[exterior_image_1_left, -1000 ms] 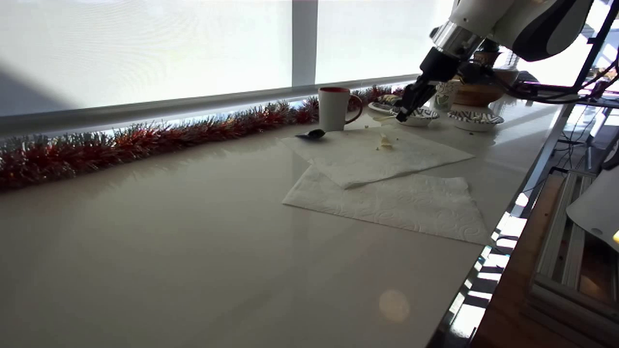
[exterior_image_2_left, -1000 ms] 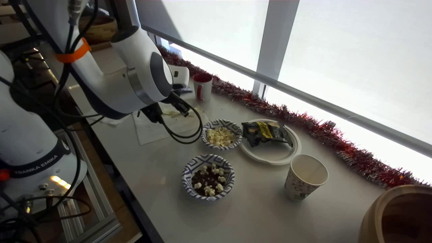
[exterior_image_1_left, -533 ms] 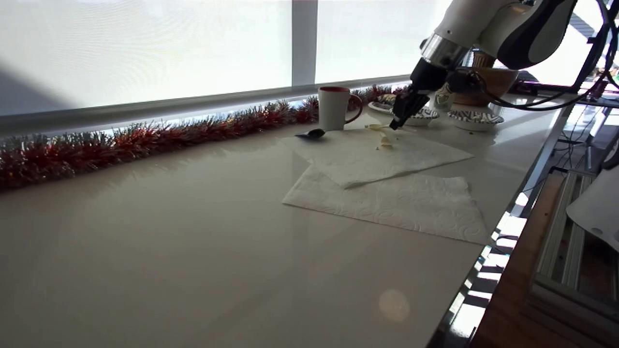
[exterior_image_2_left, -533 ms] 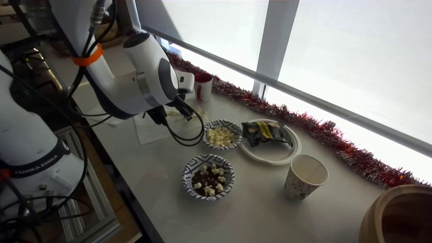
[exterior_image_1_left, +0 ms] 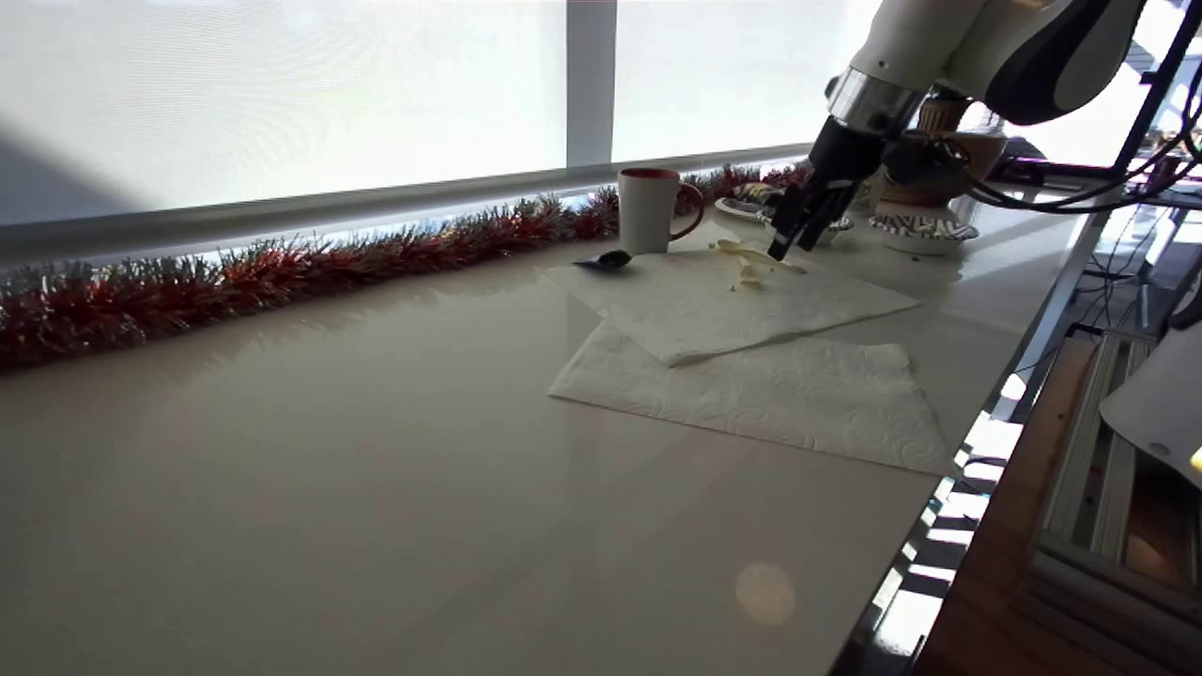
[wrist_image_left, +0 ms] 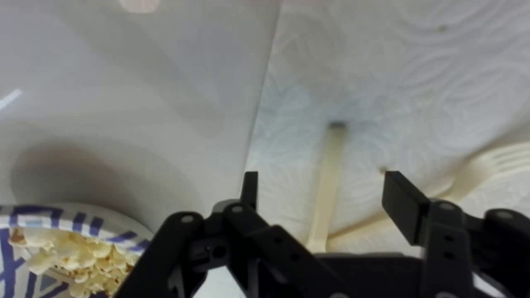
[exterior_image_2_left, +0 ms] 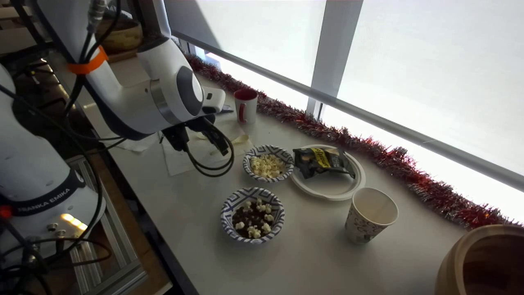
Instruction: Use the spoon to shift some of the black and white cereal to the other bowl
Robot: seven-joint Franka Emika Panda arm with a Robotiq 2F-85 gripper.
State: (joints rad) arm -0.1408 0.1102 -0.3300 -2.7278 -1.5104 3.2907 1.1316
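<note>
Gripper (wrist_image_left: 324, 192): your fingers, spread apart above the paper towel (wrist_image_left: 372, 62).
Spoon (wrist_image_left: 331, 165): handle below the gap between your fingertips.
Fork (wrist_image_left: 476, 174): partly beneath one finger.
Popcorn bowl (wrist_image_left: 89, 223): near your gripper.
Bowl of dark bits and popcorn (exterior_image_2_left: 256, 193): farther from it.

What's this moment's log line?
gripper: open | spoon: ungripped on paper towel, handle between jaws in wrist view | dark-and-white mix: in bowl

In an exterior view, two patterned paper bowls (exterior_image_2_left: 252, 192) sit near centre, one plate (exterior_image_2_left: 327, 188), one snack bag (exterior_image_2_left: 321, 159) and one paper cup (exterior_image_2_left: 362, 225) right of centre, one mug (exterior_image_2_left: 251, 110) upper centre. Two paper towels (exterior_image_1_left: 657, 305) show; right of centre in the wrist view, one spoon (wrist_image_left: 328, 186), one fork (wrist_image_left: 474, 176).
</note>
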